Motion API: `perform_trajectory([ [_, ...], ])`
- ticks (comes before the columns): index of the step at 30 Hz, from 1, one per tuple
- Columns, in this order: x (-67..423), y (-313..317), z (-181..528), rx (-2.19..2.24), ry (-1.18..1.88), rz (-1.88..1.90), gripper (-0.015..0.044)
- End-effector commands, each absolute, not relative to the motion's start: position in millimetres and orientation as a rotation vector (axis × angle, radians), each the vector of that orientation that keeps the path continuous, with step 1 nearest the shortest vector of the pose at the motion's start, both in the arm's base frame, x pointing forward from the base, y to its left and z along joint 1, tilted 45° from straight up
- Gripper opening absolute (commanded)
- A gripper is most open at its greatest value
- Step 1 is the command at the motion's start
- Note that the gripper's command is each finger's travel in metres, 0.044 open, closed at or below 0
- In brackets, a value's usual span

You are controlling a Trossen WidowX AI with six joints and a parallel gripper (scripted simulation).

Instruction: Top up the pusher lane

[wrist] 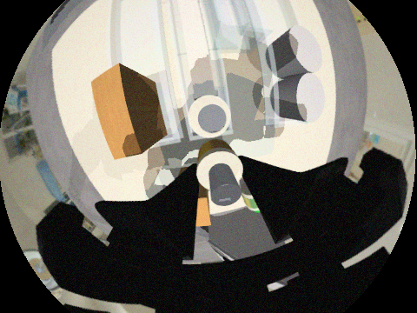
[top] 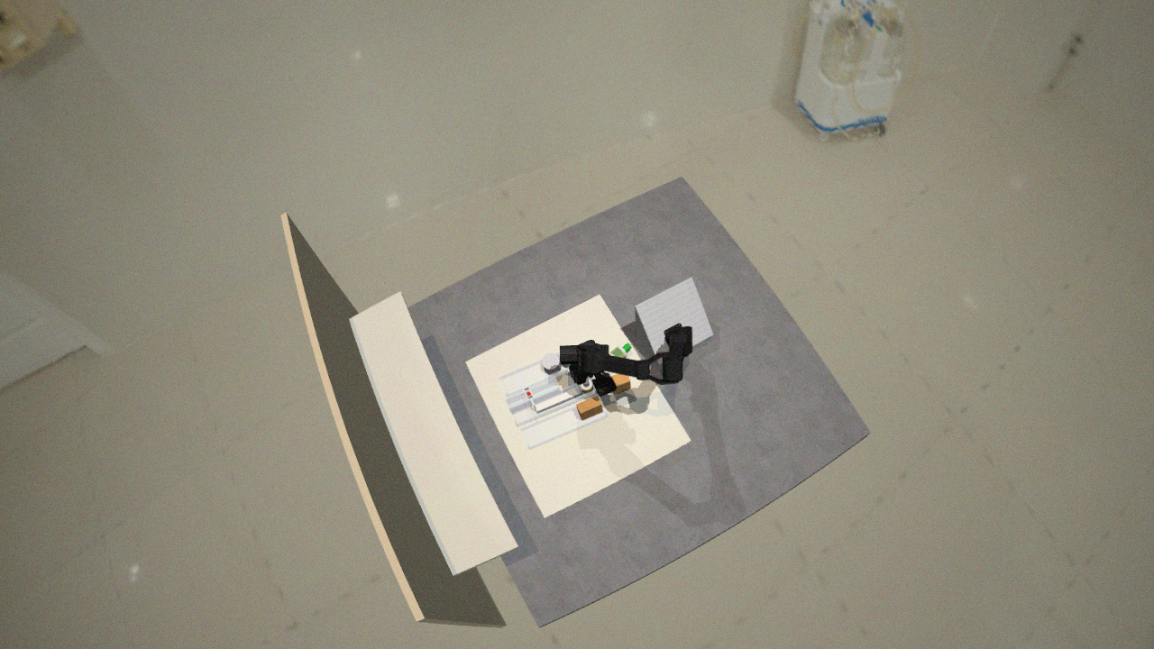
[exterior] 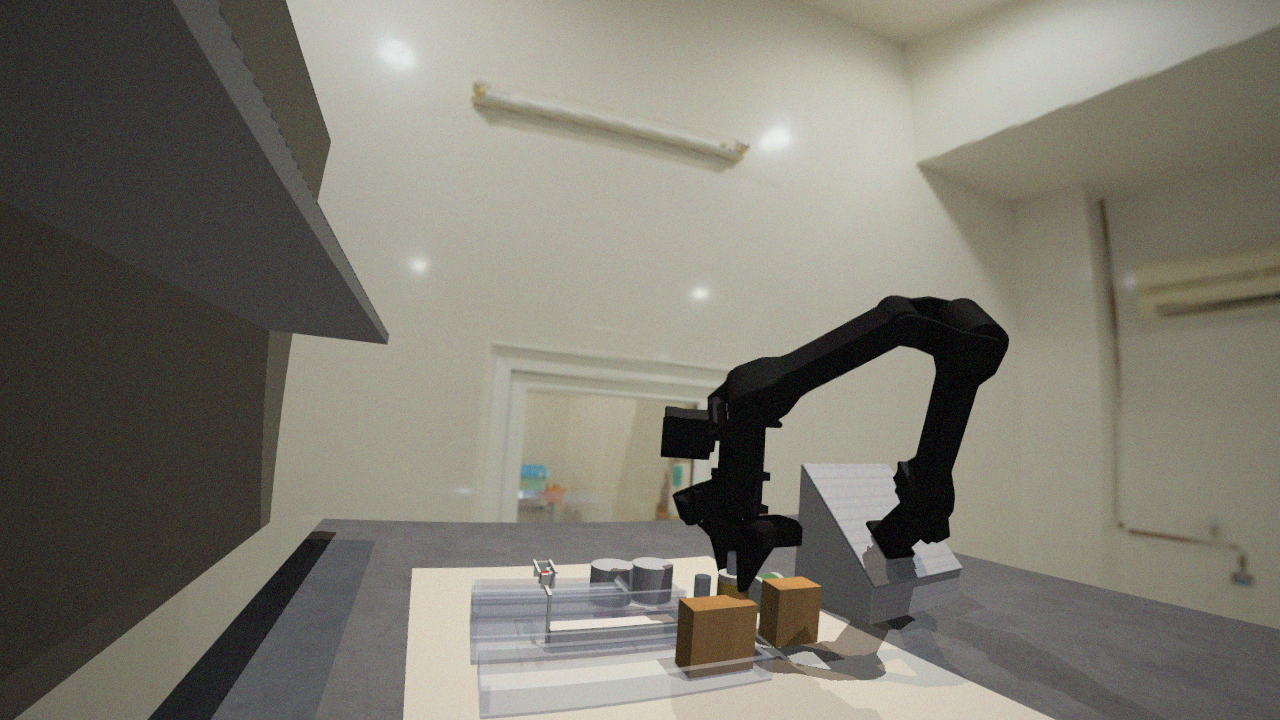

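My gripper [exterior: 737,565] [wrist: 217,163] [top: 595,386] points down and is shut on the loose jar [wrist: 218,173] [exterior: 728,586], which has an amber body and a white lid with a grey centre. I hold it upright just in front of the clear sprung lane [exterior: 572,617] [wrist: 215,35] [top: 556,395]. The matching jar [wrist: 210,116] [exterior: 702,584] stands at the lane's front end, close ahead of the held jar. The pusher plate [exterior: 544,573], with a red mark, shows at the lane's far end. The held jar's base is hidden behind a brown box.
Two brown boxes [exterior: 716,631] [exterior: 789,608] [wrist: 124,110] stand beside the lane's front. Two wide grey cylinders [exterior: 611,573] [exterior: 652,573] [wrist: 295,72] stand on the other side. A grey wedge block [exterior: 859,537] [top: 673,310] sits by the arm's base. A small green-marked object [top: 622,349] lies near it.
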State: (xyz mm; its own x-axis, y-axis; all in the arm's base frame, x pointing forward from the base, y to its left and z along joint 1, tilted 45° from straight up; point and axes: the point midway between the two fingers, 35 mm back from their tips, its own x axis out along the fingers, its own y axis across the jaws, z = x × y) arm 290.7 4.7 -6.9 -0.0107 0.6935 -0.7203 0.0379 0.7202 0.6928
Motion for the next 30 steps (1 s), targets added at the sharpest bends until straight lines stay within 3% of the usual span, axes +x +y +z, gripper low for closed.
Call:
perform_trajectory([
  [1, 293, 5, -7, 0.633, 1.509, 0.575, 0.0000],
  [30, 304, 5, -7, 0.632, 1.508, 0.575, 0.0000],
])
